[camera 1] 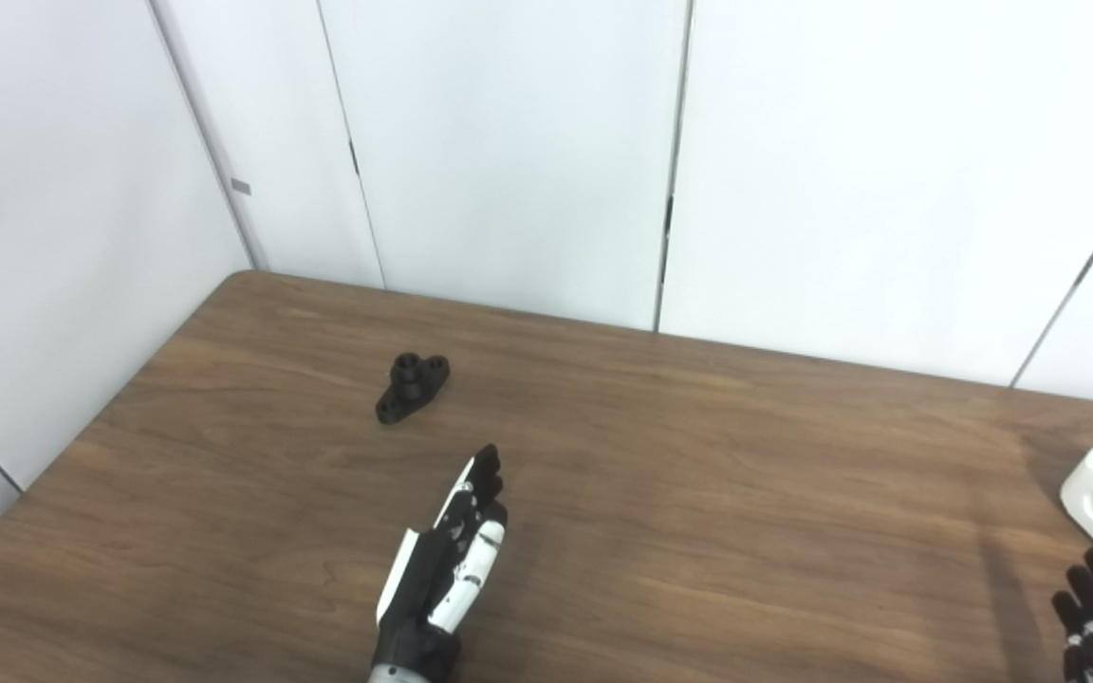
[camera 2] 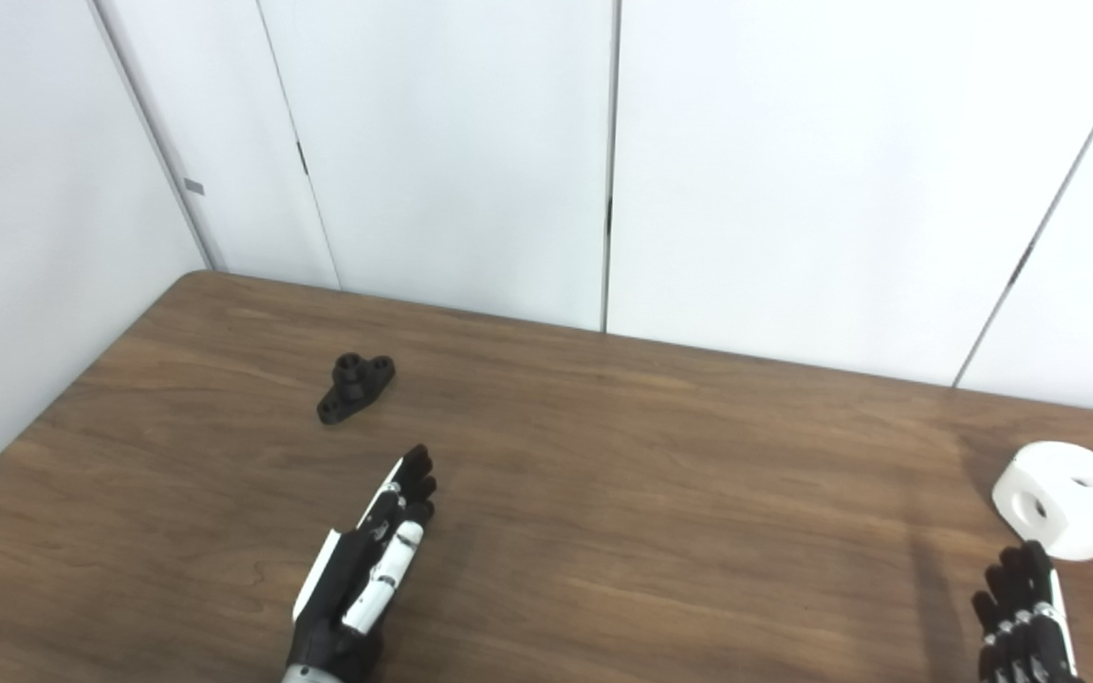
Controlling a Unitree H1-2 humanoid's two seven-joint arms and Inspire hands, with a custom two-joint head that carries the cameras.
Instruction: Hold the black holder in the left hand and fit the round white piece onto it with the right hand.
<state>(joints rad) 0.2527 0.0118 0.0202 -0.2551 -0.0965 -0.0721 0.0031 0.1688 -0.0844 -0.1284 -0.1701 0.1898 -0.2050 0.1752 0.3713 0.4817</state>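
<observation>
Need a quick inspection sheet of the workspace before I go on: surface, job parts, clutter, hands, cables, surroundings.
Surface: brown wooden table, bare apart from the two parts.
Job's things: black holder lies left of centre, untouched; round white piece sits at the right edge, untouched.
Clutter: nothing seen.
Hands: left hand open, fingers extended toward the holder, short of it; right hand just below the white piece, only partly in view, holding nothing.
Cables: nothing seen.
Surroundings: white wall panels behind the table.
</observation>
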